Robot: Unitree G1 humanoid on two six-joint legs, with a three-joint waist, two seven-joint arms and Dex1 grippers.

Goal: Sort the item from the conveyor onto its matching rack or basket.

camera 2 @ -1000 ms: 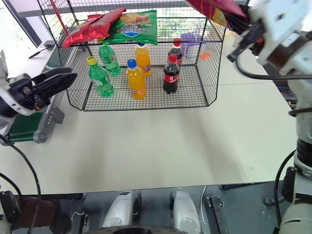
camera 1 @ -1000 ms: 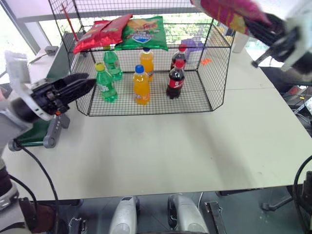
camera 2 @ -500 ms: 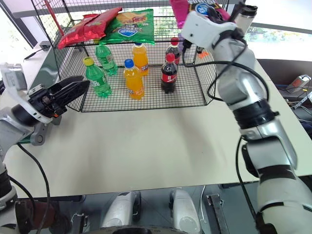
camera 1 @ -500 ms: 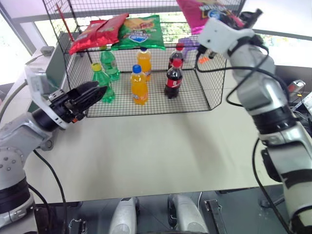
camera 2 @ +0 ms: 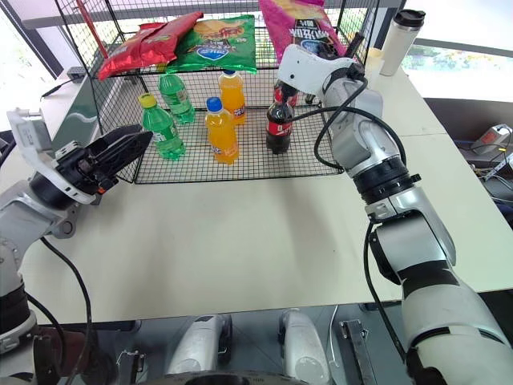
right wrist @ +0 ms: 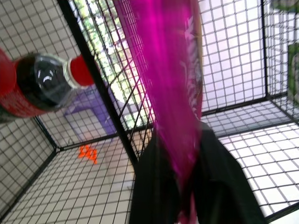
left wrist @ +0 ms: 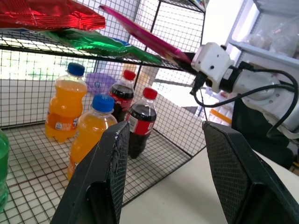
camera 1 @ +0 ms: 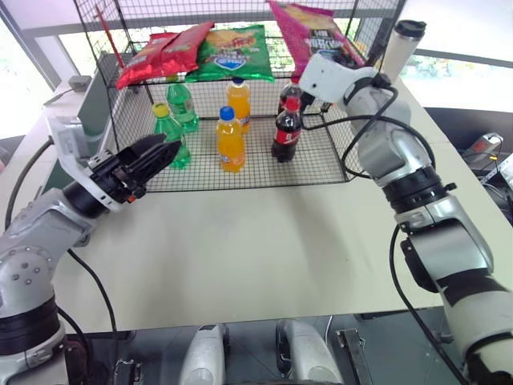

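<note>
At the far left the conveyor (camera 1: 84,104) runs along the side of the table (camera 1: 264,249), its dark green belt partly behind the left gripper (camera 1: 164,149), which hovers in front of the wire rack's (camera 1: 337,152) left corner with its two black fingers spread apart and nothing between them. The rack's upper shelf carries two red chip bags (camera 1: 160,52) lying flat and overlapping, then a green chip bag (camera 1: 232,52) beside them. On the lower floor stand two green bottles (camera 1: 171,132), two orange bottles (camera 1: 230,138) and two cola bottles (camera 1: 285,128), all upright. Further right, the pink chip bag (camera 1: 309,36) lies over the right part of the upper shelf, its long axis running from the near right corner back toward the rear of the rack, the far end tilted up. Its near end sits between the fingers of the right gripper (right wrist: 187,177), which stand close on both faces of the bag; whether they still pinch it or have just let go cannot be told. A white tumbler (camera 1: 398,46) with a dark lid stands on the table right of the rack.
</note>
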